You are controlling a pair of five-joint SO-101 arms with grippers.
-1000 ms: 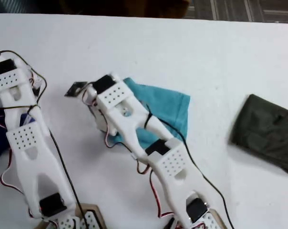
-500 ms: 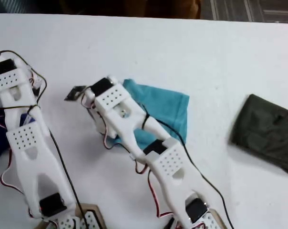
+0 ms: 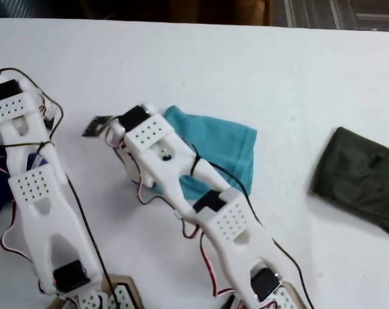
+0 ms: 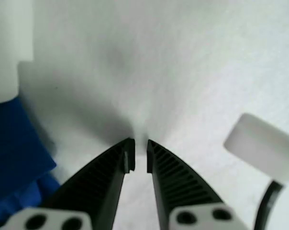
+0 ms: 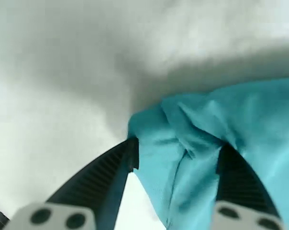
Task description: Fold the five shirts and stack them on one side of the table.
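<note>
— How does the right arm (image 3: pixel 201 187) sit?
— It stretches low over the table (image 3: pixel 246 58) from its base at 6 o'clock up toward 11 o'clock. The wrist is bent down over the teal shirt (image 3: pixel 223 145), which lies near the middle of the table.
— And its pincer?
— The right pincer (image 5: pixel 179 155) is spread fairly wide, and a bunched fold of the teal shirt fills the gap. Both fingers press on the cloth, so it grips the shirt at its 9 o'clock edge.
— The left arm (image 3: pixel 33 193)?
— It runs from 6 o'clock almost straight toward 12 along the table's 9 o'clock side, well apart from the teal shirt.
— What about its pincer?
— The left pincer (image 4: pixel 139 154) points down at the white table. Its fingers are nearly together, with just a thin slit between the tips, and they hold nothing. A blue shirt (image 4: pixel 13 158) lies just beside it.
— Any other shirts?
— A dark green shirt (image 3: pixel 362 177) lies folded at 3 o'clock, well apart from both arms
</note>
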